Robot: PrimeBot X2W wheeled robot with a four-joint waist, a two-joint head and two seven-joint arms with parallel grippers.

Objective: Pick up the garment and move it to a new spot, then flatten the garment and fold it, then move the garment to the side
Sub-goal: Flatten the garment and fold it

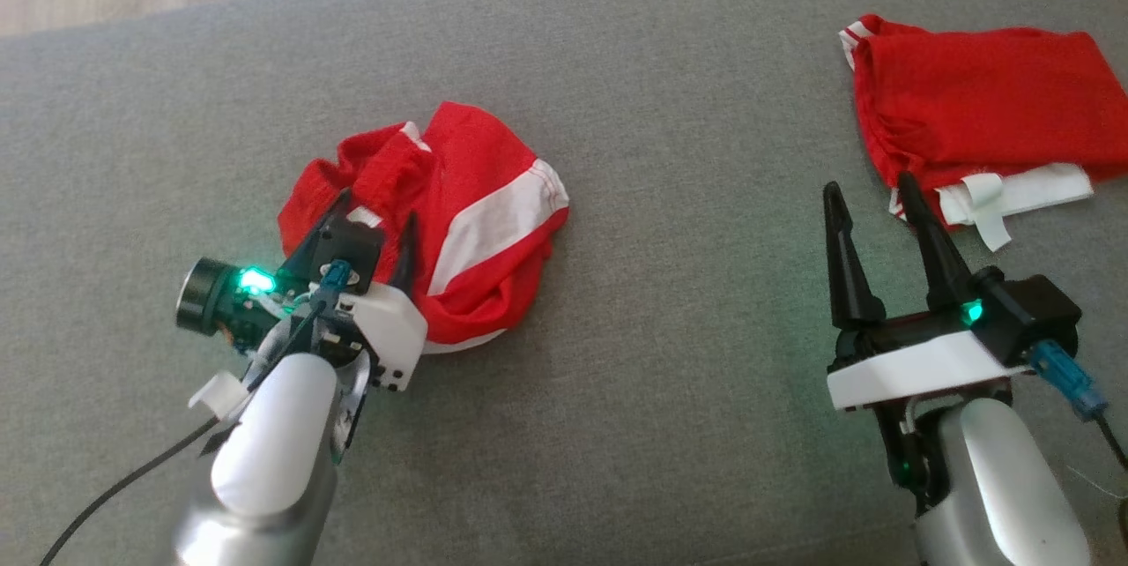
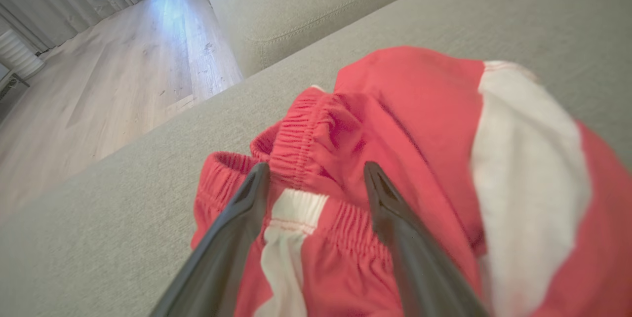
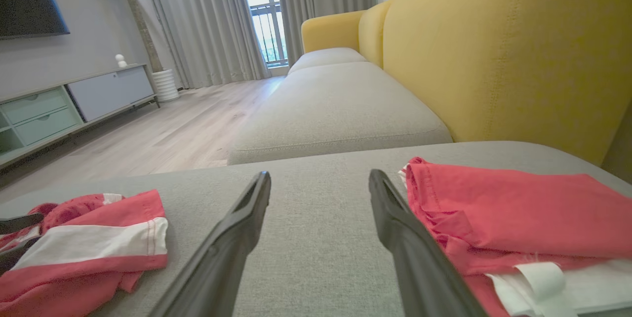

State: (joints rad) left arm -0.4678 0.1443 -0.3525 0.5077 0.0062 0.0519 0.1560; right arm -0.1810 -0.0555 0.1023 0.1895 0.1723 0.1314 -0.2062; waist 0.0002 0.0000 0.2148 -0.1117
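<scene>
Here, the grey sofa seat (image 1: 670, 90) spreads wide under both my arms, and in my right wrist view its yellow backrest (image 3: 493, 50) rises along the right side. A pale wooden floor (image 2: 123, 70) lies beyond the seat's far edge.

The crumpled garment (image 1: 476, 196), red with white bands, sits in a bunched heap on the seat's left half, directly before my left arm. Well apart from it, towards the right end of the seat, lies a folded garment (image 1: 978, 99), also red, flat, with a white layer and a white strip showing at its near edge.

My left gripper (image 1: 377, 206) is over the near side of the crumpled garment with its fingers spread apart. In the left wrist view the gathered elastic waistband (image 2: 306, 144) lies between the two tips. The gripper has not closed on the waistband, and I cannot tell whether the tips touch the cloth.

My right gripper (image 1: 868, 184) stands open too and holds nothing. Its fingers are over bare seat fabric just beside the near left corner of the folded garment.
</scene>
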